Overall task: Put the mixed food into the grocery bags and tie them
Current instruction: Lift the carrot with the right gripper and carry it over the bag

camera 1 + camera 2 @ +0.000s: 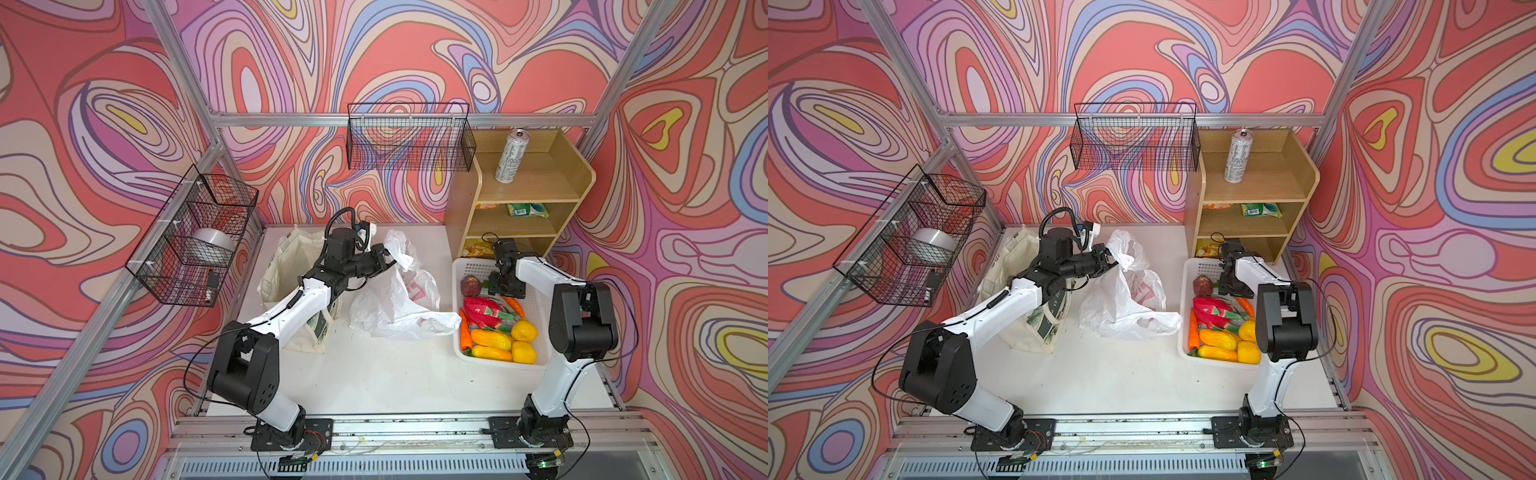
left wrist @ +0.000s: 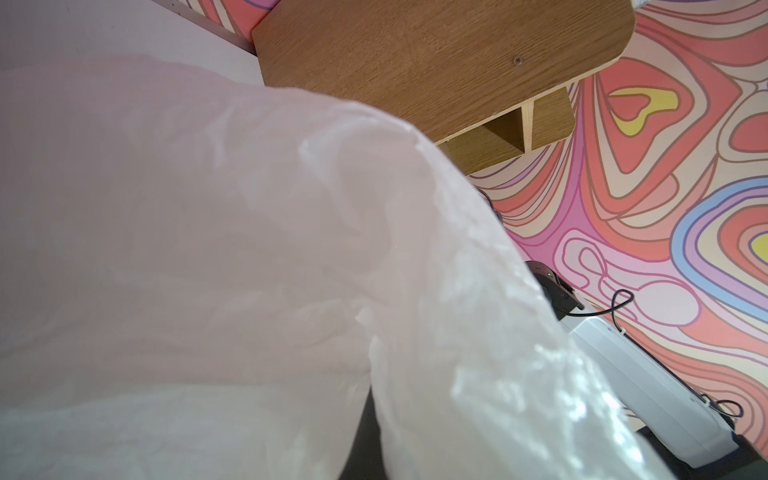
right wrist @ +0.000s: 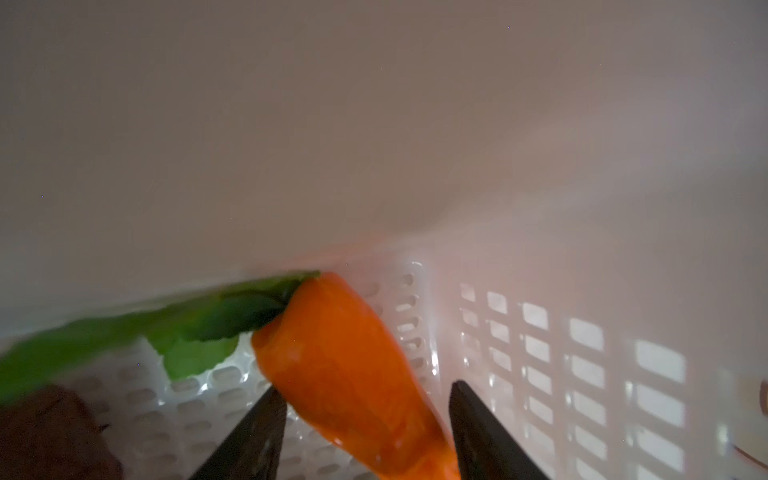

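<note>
White arms, black joints, thin black looping cables

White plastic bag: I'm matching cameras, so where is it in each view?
Both top views: white plastic bag at centre, beside the white basket.
Left wrist: bag fills most of the picture.
Right wrist: not in it.
Shared landmark: wooden shelf, in all but right wrist.
</note>
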